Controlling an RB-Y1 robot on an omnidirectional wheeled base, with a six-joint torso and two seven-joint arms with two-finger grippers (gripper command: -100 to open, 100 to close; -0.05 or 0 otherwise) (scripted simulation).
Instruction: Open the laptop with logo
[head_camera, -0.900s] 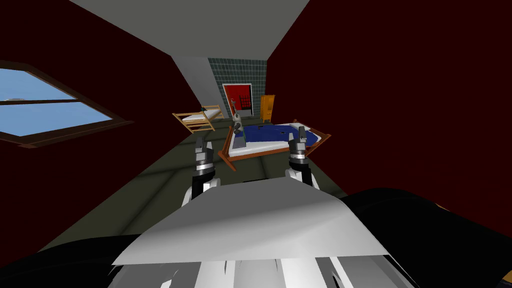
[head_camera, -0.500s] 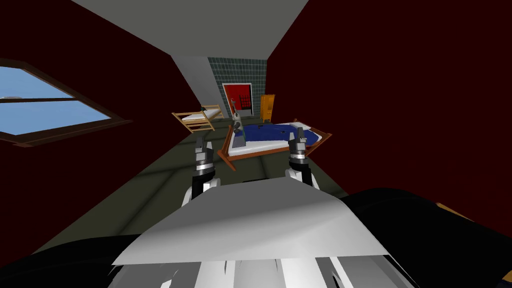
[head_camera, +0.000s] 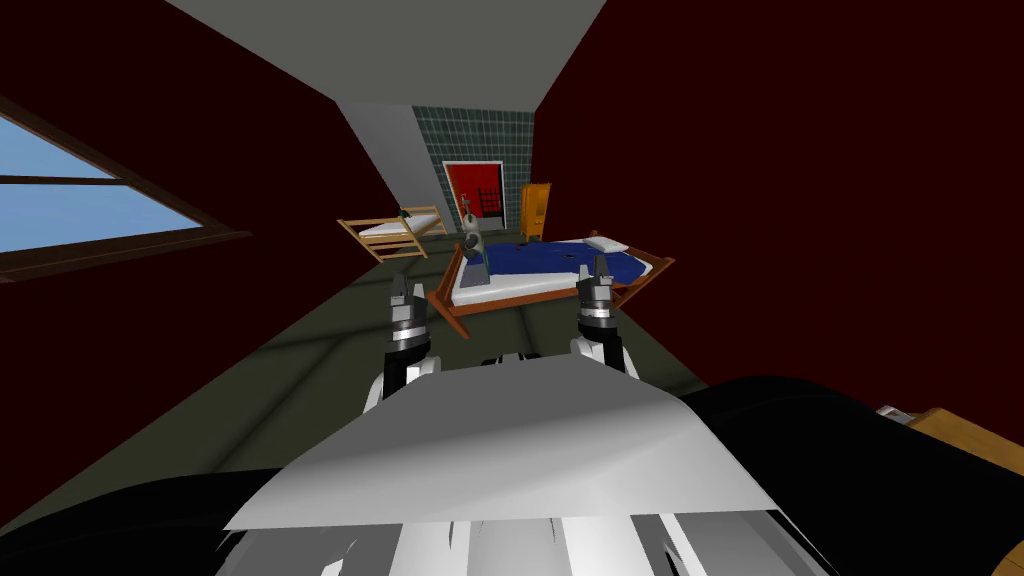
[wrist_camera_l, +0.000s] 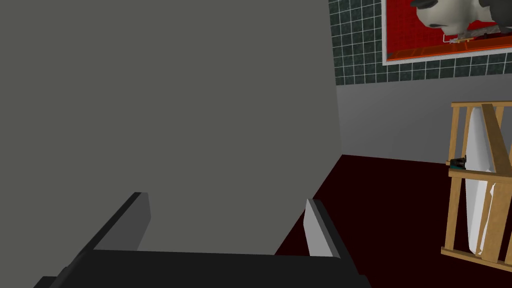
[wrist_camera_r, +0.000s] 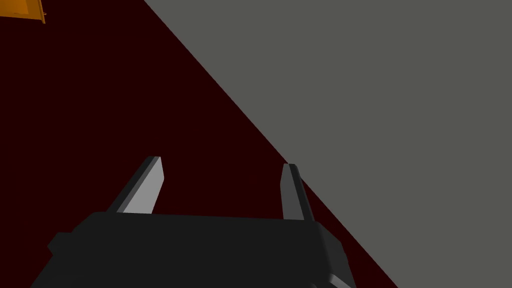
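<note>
My left gripper (head_camera: 404, 291) and right gripper (head_camera: 600, 266) are held up side by side in front of my chest. In the left wrist view the left gripper (wrist_camera_l: 227, 220) is open with nothing between its fingers. The right gripper (wrist_camera_r: 220, 190) is also open and holds nothing. Ahead across the floor stands a wooden-framed bed (head_camera: 455, 300) with a blue cover (head_camera: 530, 258). A small dark shape (head_camera: 568, 257) lies on that cover, too small to tell what it is. A wooden surface (head_camera: 965, 432) with a small pale thing (head_camera: 895, 411) at its edge shows at the lower right.
A light wooden crib (head_camera: 395, 232) stands left of the bed, with a small dark object (wrist_camera_l: 457, 161) on its rail. A grey and white figure (head_camera: 472, 238) is at the bed's left end. An orange cabinet (head_camera: 535, 210) and a white-framed opening (head_camera: 473, 192) with red inside are at the far wall.
The whole head view has shifted: the window slid left, the bed moved up and right, and the wooden surface came into the lower right. That is my own move. The arms kept their pose.
</note>
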